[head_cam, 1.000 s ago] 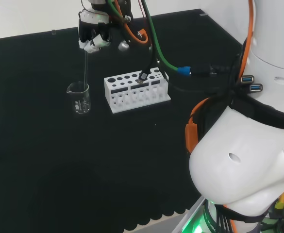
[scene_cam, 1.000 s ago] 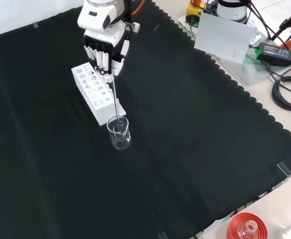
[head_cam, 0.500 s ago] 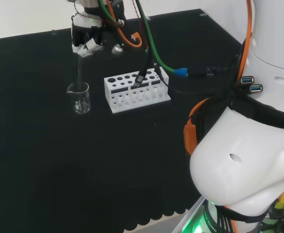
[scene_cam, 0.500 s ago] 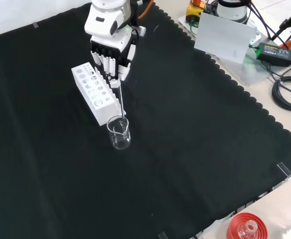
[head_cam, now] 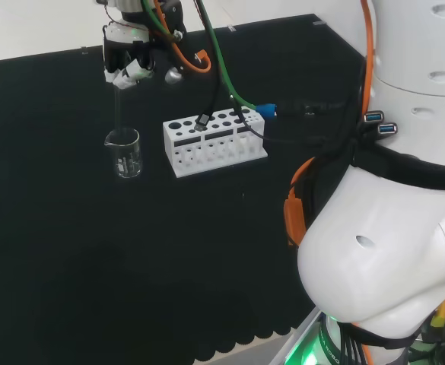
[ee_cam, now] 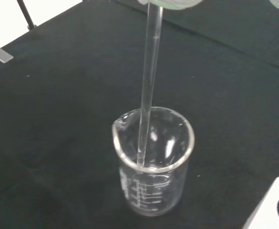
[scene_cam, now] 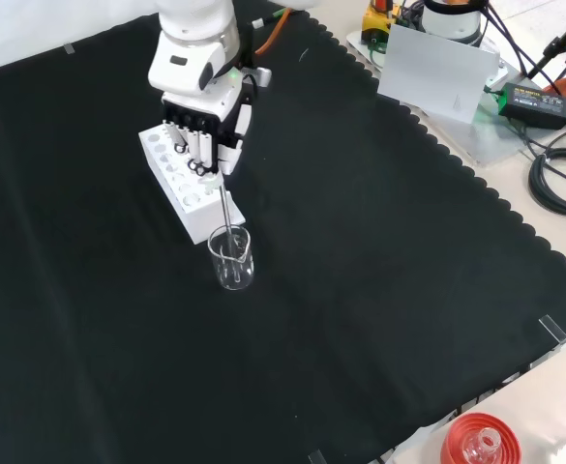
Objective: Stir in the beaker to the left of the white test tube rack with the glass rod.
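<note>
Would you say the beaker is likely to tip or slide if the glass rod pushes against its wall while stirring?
Probably yes. The beaker looks clear, thin-walled and empty, so likely light. It stands free on the black cloth, which may grip it a little. The glass rod, held by the hand, reaches inside near the rim, where a sideways push would tip it most easily.

- Even, bright indoor light is falling from above, and the black cloth [scene_cam: 379, 290] is soaking it up, showing almost no shadows.
- Soft glare is sitting on the curved white arm link [head_cam: 389, 251] in the head view, with a green glow showing beneath it.
- In the wrist view, small white glints are catching on the rim of the clear beaker [ee_cam: 153, 167] and along the glass rod [ee_cam: 149, 90].
- A part of the hand [ee_cam: 170, 4] is showing blurred and pale, out of focus.
</note>
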Robot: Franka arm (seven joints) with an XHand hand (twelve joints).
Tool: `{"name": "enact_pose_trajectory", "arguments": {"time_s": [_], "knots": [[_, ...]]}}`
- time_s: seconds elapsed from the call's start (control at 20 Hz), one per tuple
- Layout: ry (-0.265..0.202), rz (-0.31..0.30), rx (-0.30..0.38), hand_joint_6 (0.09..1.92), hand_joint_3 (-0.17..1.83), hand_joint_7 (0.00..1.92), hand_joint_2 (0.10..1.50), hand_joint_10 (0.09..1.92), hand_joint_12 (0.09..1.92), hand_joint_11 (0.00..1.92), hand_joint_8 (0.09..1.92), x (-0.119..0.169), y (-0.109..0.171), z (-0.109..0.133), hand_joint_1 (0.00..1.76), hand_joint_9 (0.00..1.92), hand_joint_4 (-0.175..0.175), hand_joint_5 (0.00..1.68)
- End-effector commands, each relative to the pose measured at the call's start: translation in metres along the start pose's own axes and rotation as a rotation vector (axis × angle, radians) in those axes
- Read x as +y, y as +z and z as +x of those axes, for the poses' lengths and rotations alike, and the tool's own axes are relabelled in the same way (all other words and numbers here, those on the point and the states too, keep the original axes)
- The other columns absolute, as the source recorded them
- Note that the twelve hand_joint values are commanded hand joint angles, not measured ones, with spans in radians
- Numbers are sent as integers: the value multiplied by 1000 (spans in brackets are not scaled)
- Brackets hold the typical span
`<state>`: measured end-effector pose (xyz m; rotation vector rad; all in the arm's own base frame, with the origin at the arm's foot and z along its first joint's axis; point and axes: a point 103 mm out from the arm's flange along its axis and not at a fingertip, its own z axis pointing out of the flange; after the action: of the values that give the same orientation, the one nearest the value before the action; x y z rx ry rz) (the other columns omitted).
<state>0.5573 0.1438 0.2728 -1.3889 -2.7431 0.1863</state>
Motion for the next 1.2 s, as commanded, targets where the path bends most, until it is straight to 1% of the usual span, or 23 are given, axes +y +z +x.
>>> {"name": "enact_pose_trajectory", "arguments": {"time_s": [0.05,0.2,0.3,0.6,0.8,0.95,1.05,1.2], "knots": [[27,2,-6,87,-175,1401,1048,476,714,1613,575,-5,0,-32,1327,1750,-175,1409],[47,7,-11,87,-175,1401,1048,476,715,1613,575,-12,-1,-39,1327,1750,-175,1410],[56,9,-20,87,-175,1401,1048,476,715,1613,575,-16,-3,-38,1327,1750,-175,1410],[53,20,-32,87,-175,1402,1048,476,715,1613,575,-30,-2,-13,1327,1751,-175,1410],[35,22,-32,87,-175,1402,1048,476,716,1613,574,-32,-3,8,1327,1750,-175,1410],[19,16,-30,87,-175,1402,1048,476,716,1612,574,-27,-6,20,1328,1751,-175,1410],[8,13,-27,87,-175,1402,1048,476,716,1612,574,-22,-7,25,1327,1750,-175,1410],[-9,14,-22,87,-175,1402,1048,476,716,1612,574,-14,-9,25,1327,1750,-175,1410]]}}
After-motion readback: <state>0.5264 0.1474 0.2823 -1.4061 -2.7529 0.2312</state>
